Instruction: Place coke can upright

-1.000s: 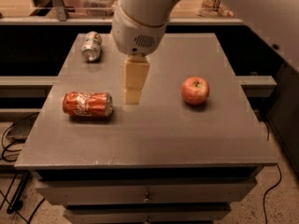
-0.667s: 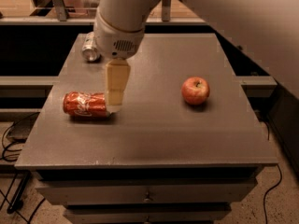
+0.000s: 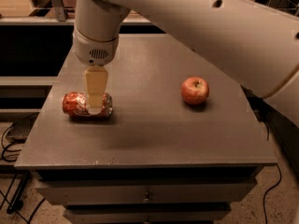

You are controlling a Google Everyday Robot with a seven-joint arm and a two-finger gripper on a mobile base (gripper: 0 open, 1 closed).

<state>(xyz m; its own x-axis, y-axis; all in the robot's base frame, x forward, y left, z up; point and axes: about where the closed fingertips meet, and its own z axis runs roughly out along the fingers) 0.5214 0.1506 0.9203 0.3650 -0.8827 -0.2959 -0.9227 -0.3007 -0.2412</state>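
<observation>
While the coke can (image 3: pixel 74 104) lay on its side near the left edge of the table (image 3: pixel 154 139), the gripper (image 3: pixel 95 107) hung at a tilt in front of its middle. Whether it was spread or clamped could not be told. An apple (image 3: pixel 195 90) sat well apart to the right, with bare tabletop between.

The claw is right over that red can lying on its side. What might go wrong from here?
1. The coke can lies on its round side on the table, so a slightly off-centre touch from the claw might send it rolling.
2. The can looks dented, so it may slip in a grip, or wobble and tip when stood on end.
The apple sits well off to the side, so it is unlikely to interfere.
</observation>
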